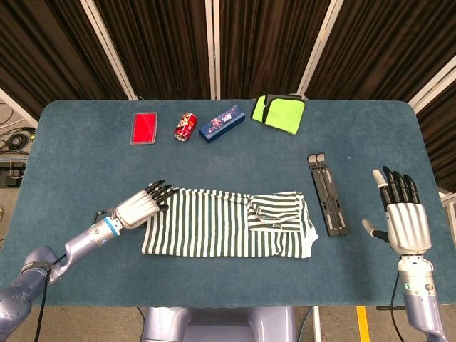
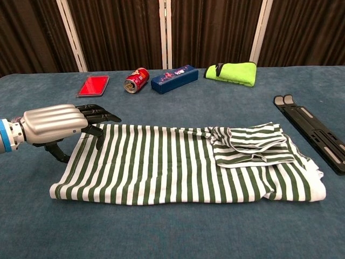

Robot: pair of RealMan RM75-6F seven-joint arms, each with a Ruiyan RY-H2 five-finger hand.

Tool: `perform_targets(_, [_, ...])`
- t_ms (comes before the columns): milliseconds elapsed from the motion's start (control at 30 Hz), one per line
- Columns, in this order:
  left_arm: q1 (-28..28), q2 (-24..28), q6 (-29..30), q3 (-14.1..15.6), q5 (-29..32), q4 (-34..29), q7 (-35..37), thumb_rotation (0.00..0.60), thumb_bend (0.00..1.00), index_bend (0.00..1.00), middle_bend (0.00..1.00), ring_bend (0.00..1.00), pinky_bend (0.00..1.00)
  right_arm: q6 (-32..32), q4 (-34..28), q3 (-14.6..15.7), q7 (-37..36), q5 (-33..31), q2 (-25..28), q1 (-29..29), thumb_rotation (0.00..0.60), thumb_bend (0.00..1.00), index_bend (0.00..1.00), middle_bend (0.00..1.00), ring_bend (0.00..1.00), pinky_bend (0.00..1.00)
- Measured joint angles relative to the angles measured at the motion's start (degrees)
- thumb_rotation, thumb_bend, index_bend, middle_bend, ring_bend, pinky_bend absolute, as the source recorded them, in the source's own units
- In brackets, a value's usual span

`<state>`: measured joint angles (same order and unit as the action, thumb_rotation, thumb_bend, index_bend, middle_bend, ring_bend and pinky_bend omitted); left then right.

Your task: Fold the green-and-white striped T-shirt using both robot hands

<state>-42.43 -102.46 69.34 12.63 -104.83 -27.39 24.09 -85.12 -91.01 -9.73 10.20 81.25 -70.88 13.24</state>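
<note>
Left hand (image 1: 139, 206) sits low at the shirt's left edge, palm down, dark fingers (image 2: 99, 114) extended over the top-left corner of the cloth. Thumb (image 2: 56, 151) hangs down just off the left hem. Can't tell whether it pinches fabric or only rests there; from the chest view nothing looks lifted, but the contact itself is hidden under the hand.

Right hand (image 1: 405, 221) is well off to the right near the table's edge, palm flat, fingers spread and pointing away from the robot, holding nothing. Head view only; out of frame in the chest view.

Shirt (image 1: 224, 222) lies flat on the table (image 1: 71, 149), front-centre, as a long horizontal rectangle, stripes running front to back. A folded-over flap (image 2: 252, 144) sits on top near the right end, with a white hem curving round the right edge.

Black stand (image 1: 327, 194) lies just right of the shirt, not touching it, between the shirt and the right hand.

Along the far side, left to right: red case (image 1: 144, 127), red can (image 1: 186, 127) on its side, blue box (image 1: 222, 123) angled, green cloth (image 1: 279, 112) folded with a black strap. All well apart from the shirt.

Dark curtains (image 1: 256, 43) behind the table.
</note>
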Motion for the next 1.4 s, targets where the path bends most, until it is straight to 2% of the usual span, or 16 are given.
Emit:
perform_targets(333, [-0.4,0.3,0.1,0.0,0.2,-0.8,-0.3,0.6,0.39,0.45,0.0,0.0,0.0,0.1,-0.1,-0.2,-0.5,0.1,0.2,-0.1,0.6,0.0,0.03,0.0,0.0,0.0])
perform_targets(567, [-0.4,0.3,0.1,0.1,0.4,-1.2,-0.3,0.6,0.4,0.56,0.0,0.0,0.0,0.1,-0.2,-0.2,-0.5,0.3,0.3,-0.2,0.6,0.0,0.03,0.0,0.0,0.0])
perform_targets(933, [-0.1,0.1,-0.1,0.0,0.9,-1.0,0.5,0.6,0.47,0.62,0.0,0.0,0.0,0.2,-0.1,-0.1,-0.6,0.6,0.2,-0.2,0.6,0.0,0.04,0.0,0.0,0.0])
perform_targets(1200, [0.2,-0.1,0.1,0.3,0.9,-0.8,1.0,0.6,0.52,0.73,0.0,0.0,0.0,0.3,-0.1,-0.1,-0.6,0.7,0.2,-0.2,0.6,0.0,0.04,0.0,0.0,0.0])
perform_targets(1400, [0.3,0.0,0.8,0.3,0.9,-0.8,1.3,0.6,0.56,0.74,0.0,0.0,0.0,0.3,-0.1,-0.1,-0.7,0.9,0.1,-0.2,0.6,0.0,0.04,0.0,0.0,0.0])
